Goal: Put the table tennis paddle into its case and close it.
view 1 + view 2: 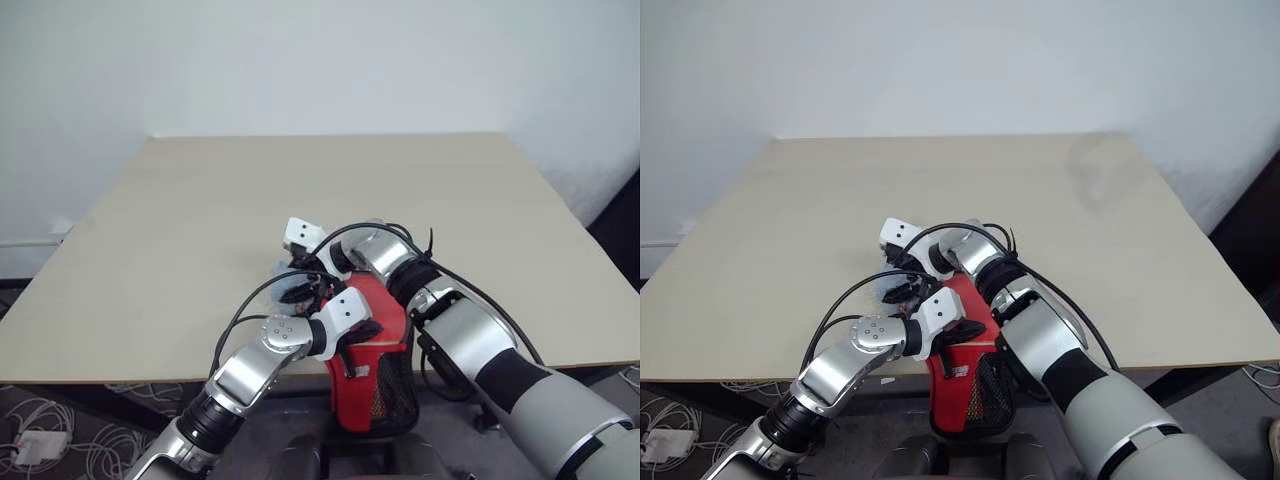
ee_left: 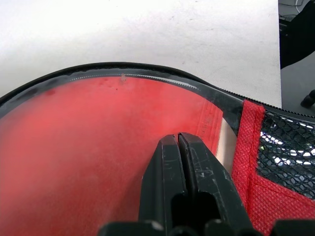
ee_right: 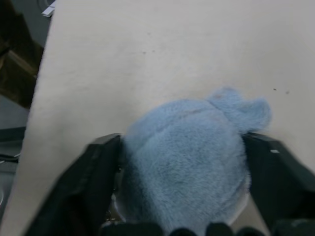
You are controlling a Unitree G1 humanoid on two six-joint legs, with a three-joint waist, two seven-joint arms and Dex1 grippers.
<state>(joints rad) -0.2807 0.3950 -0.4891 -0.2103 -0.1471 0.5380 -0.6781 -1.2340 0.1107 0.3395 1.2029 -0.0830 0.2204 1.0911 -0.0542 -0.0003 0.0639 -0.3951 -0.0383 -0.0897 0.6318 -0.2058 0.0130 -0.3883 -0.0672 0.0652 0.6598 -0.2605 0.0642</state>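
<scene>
My two head eyes look forward and down over my arms onto the table (image 1: 180,230), sharing almost the same scene, slightly offset. My left wrist camera looks along its fingers, very close on the case (image 2: 74,147). My right wrist camera looks along its fingers, close on a blue plush toy (image 3: 187,157) and tabletop.

Left claw (image 2: 178,147) fingers pressed together, right claw (image 3: 182,147) fingers spread wide, both arms crossing inward
</scene>
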